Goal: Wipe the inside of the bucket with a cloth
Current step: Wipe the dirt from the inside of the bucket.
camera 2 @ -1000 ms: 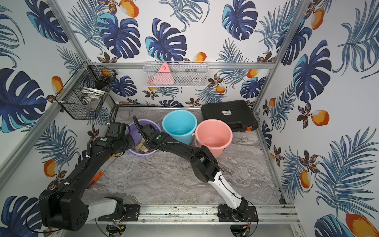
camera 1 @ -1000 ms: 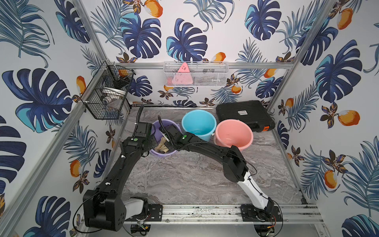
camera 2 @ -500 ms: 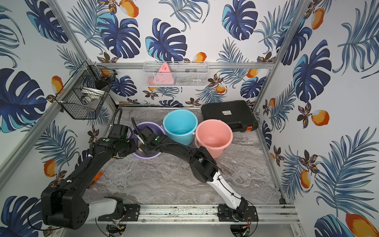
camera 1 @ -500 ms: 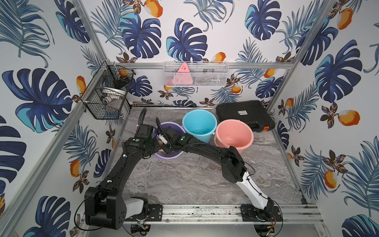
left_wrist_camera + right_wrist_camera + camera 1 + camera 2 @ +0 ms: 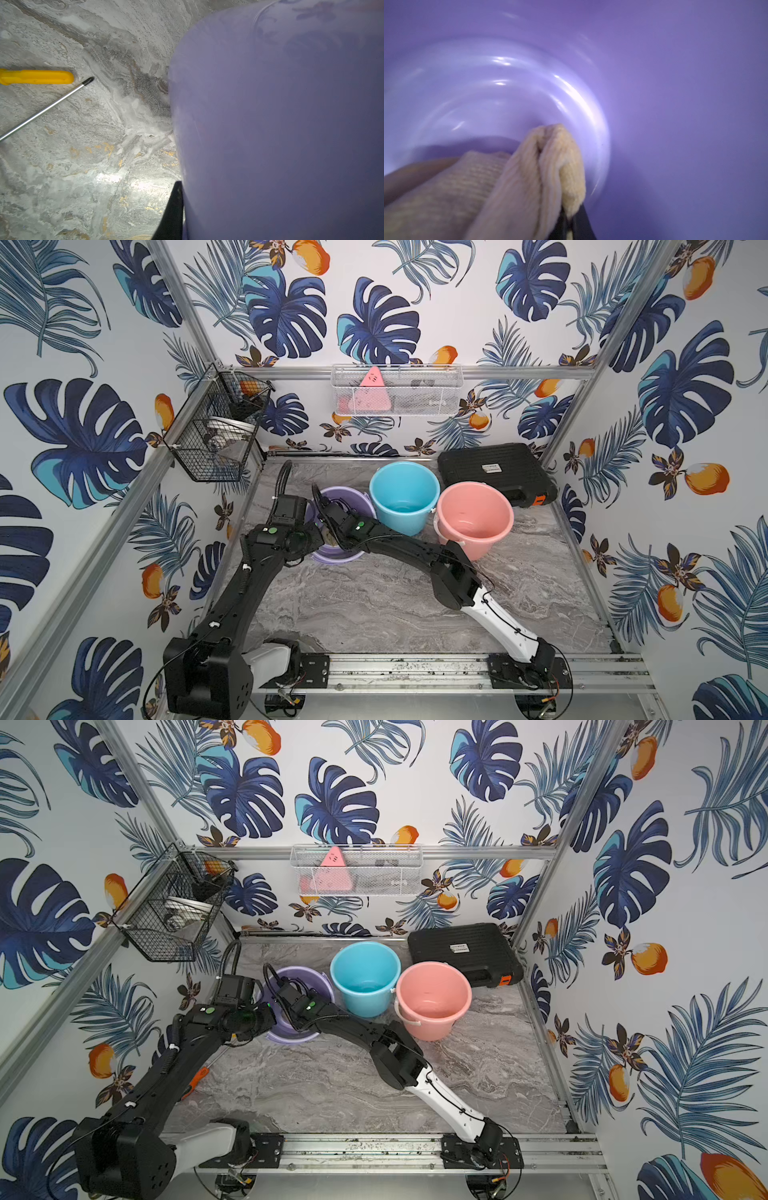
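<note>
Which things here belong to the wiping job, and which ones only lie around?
For the job: purple bucket; cloth; right pincer, shut on the cloth; left pincer, holding the bucket's wall.

Lying about: blue bucket; pink bucket; black case; screwdriver; wire basket.

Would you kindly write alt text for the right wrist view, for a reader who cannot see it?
A bunched tan-yellow cloth, pinched in the shut right gripper, reaches deep inside the glossy purple bucket. The picture is slightly blurred.
</note>
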Available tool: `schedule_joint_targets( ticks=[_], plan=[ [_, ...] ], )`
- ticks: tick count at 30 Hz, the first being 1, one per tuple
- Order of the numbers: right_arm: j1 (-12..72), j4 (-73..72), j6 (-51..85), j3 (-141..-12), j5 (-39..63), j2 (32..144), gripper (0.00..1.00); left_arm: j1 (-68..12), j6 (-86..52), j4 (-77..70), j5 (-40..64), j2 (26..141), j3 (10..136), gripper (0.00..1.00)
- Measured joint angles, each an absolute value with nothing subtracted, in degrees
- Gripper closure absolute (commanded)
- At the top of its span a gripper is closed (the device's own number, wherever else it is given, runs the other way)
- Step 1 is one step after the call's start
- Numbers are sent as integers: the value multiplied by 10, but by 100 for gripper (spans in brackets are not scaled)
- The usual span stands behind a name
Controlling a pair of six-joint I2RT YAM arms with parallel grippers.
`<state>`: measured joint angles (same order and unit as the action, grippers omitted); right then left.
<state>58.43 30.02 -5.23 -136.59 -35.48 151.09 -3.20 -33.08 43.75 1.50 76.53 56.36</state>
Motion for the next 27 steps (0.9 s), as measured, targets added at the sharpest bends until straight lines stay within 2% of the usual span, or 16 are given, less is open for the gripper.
schedule_joint_targets(
  ticks=[6, 10, 21, 24, 27],
  plan=[
    [589, 305, -38, -1406, -367, 1549, 100, -32, -331, 433, 14, 756, 554, 100],
    [593, 307, -23, -1396, -332, 1543, 100, -32, -334, 430, 10, 752, 547, 100],
    [601, 291, 22, -1292, 12, 1448, 100, -30, -337, 451, 3, 749, 535, 100],
    [601, 266, 25, -1244, 47, 1408, 100, -30, -337, 457, 2, 747, 531, 100],
    [603, 272, 25, -1252, 21, 1407, 100, -30, -342, 450, -2, 742, 522, 100]
  ],
)
